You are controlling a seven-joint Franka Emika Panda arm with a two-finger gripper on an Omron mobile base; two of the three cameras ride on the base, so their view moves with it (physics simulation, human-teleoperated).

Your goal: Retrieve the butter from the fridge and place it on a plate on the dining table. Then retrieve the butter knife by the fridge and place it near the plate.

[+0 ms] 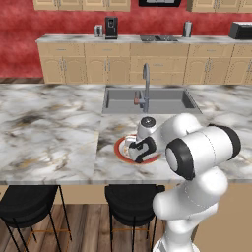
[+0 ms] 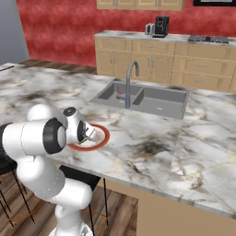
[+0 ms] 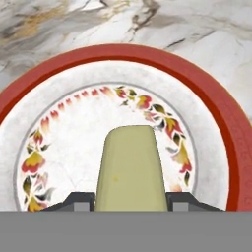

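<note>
You have the butter clamped between the part-open jaws, hovering over the plate by the bench's near edge, so release it, then go for the knife.

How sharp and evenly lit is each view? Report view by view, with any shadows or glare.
Left base view: soft and low-detail, evenly lit, no glare; the arm hides most of the plate.
Right base view: same flat light, with a faint dark smudge on the dining table that may be veining rather than shadow.
Hand view: the sharpest; the butter between the gripper fingertips and the plate's floral ring read clearly, without highlights.
</note>
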